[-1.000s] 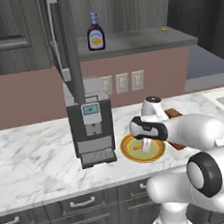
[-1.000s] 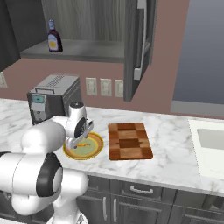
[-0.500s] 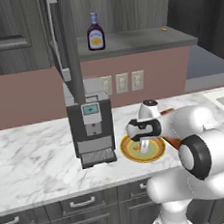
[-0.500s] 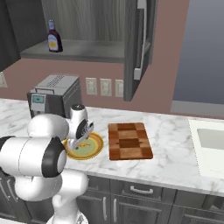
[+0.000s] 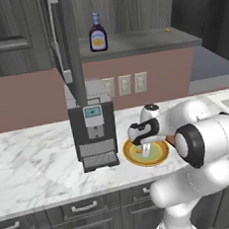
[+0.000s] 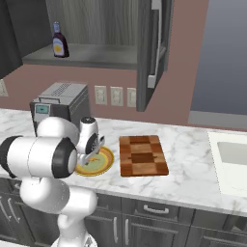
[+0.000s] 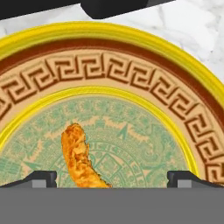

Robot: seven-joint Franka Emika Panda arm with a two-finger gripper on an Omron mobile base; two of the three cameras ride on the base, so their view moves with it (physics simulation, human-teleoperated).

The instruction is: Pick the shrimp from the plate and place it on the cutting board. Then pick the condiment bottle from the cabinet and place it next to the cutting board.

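One marble counter (kitchen) | hand spread over plate | shrimp between fingertips

Shrimp's lower end and plate's sides beyond the hand view's edges.

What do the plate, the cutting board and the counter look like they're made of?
Plate: probably glazed ceramic, with a glossy yellow rim and printed key pattern. Cutting board: wood, in light and dark checkered blocks. Counter: seemingly polished marble, white with grey veins.
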